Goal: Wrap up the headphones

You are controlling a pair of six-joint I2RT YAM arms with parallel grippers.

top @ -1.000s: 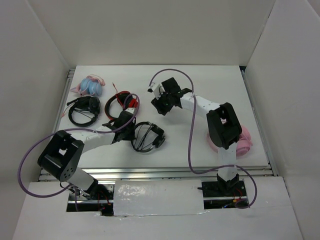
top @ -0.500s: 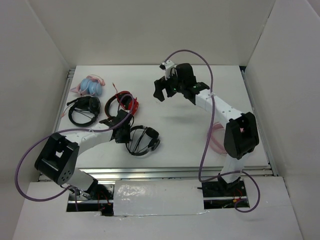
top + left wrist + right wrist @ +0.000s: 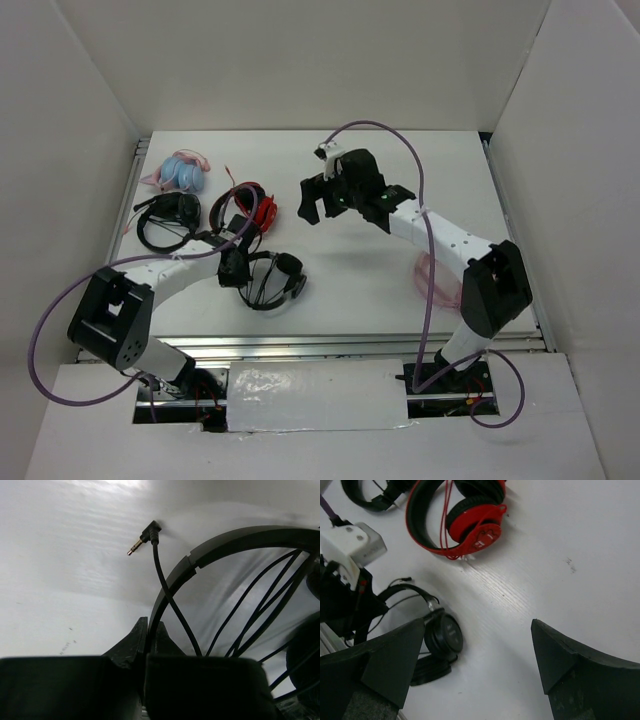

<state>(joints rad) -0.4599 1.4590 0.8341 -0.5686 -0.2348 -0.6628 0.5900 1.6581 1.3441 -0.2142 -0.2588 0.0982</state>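
Top external view: the white table (image 3: 450,165) carries several headsets. The one for this task, the small all-black on-ear headphones with a thin wiry headband (image 3: 272,282), lies flat near the front edge, left of centre, just nearer than the red-and-black headphones (image 3: 250,206). The left gripper (image 3: 241,270) is clamped tight on the arc of the headband, and the left wrist view shows the band pinched between its fingers. The right gripper (image 3: 478,621) hovers over the table beyond the headset, jaws spread wide and holding nothing.

The headset's long axis runs roughly across the table, with the closed arc toward the left arm and the two round earcups (image 3: 443,636) at the right end. The thin black cable (image 3: 172,600) crosses the band's opening in several strands. Its free end runs out to the small angled jack plug (image 3: 144,536), which lies on the table with its gold tip pointing away from the band.

The wrapping looks partway done, with the left gripper moving the headset leftward across the table. The next move probably calls for the left gripper to carry the headset on left beside the other headphones and let go, while the right gripper stays raised and empty.
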